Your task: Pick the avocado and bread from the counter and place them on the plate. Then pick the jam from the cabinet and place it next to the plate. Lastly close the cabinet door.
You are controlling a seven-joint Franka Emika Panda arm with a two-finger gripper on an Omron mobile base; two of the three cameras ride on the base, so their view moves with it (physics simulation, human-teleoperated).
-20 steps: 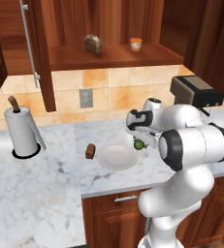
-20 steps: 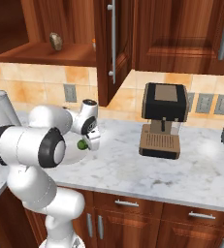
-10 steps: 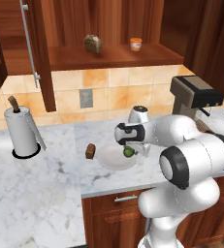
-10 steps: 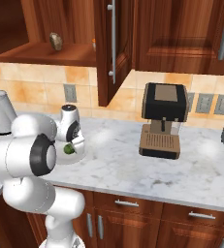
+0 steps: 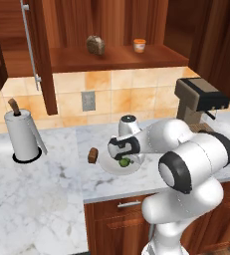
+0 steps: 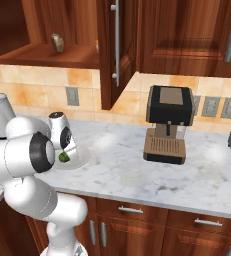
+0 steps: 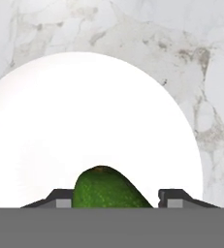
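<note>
Jaws are standing one on each side of the avocado (image 7: 111, 188) and are clamping it between them; in the hand view the two dark fingertips (image 7: 59, 200) are flanking the green fruit at left and right, with the fruit rising between them. The gripper (image 5: 124, 158) is pointing down and is holding the avocado (image 5: 123, 162) directly over the plate (image 5: 111, 167). Whether the fruit is touching the plate surface or hanging just above it cannot be told. In the hand view the plate (image 7: 60, 121) is lying under the fruit as a broad white disc, with the veined marble of the counter (image 7: 200, 58) showing beyond its rim.

In the right base view the gripper (image 6: 65, 154) is sitting at the far end of the white arm, the avocado (image 6: 64, 157) is showing as a green spot below it, and the plate (image 6: 82, 159) is extending to its right.

The bread (image 5: 92, 155) is lying on the counter (image 5: 37, 199) just beside the left rim of the plate, apart from the gripper. A paper towel roll (image 5: 22, 135) is standing upright farther left. A coffee machine (image 6: 168, 124) is standing on the counter well to the right of the plate.

Above, the cabinet (image 5: 111, 55) is standing open. The jam (image 5: 139, 45) is sitting on its shelf board, with a speckled grey-brown lump (image 5: 95, 45) to its left. The cabinet door (image 5: 37, 50) is swung outward, its silver bar handle vertical.
</note>
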